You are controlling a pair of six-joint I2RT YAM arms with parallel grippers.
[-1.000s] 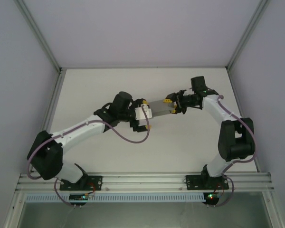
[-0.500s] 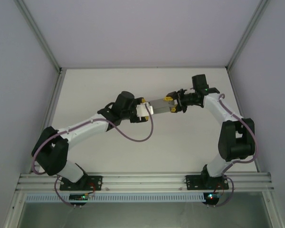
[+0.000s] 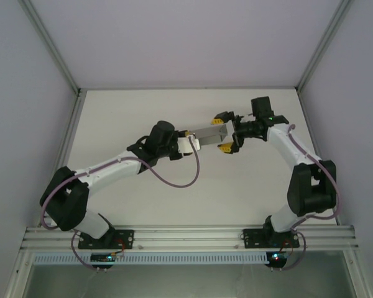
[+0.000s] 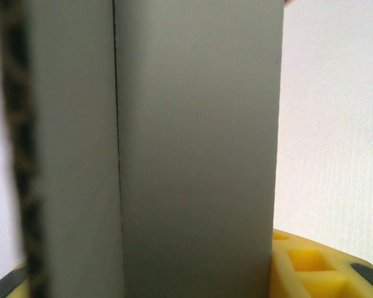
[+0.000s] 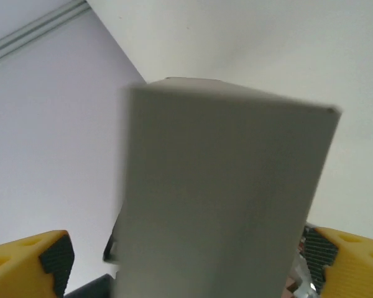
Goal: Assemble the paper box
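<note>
The paper box [image 3: 206,133] is a grey folded paperboard piece held above the table between the two arms. My left gripper [image 3: 192,140] is shut on its left end. In the left wrist view the paper box [image 4: 193,143] stands tall between the jaws, with a yellow finger [image 4: 317,267] against its right side. My right gripper [image 3: 223,131] is open, its yellow fingers spread on either side of the box's right end. In the right wrist view the paper box [image 5: 224,186] stands between the wide-apart fingertips [image 5: 31,257], with gaps on both sides.
The white table [image 3: 143,105] is bounded by aluminium frame posts [image 3: 56,53] at the back corners and pale walls on both sides. The arm bases sit on a rail [image 3: 186,237] at the near edge.
My left gripper has closed on the box's left end. My right gripper, which held the right end, has opened wide and let go.
</note>
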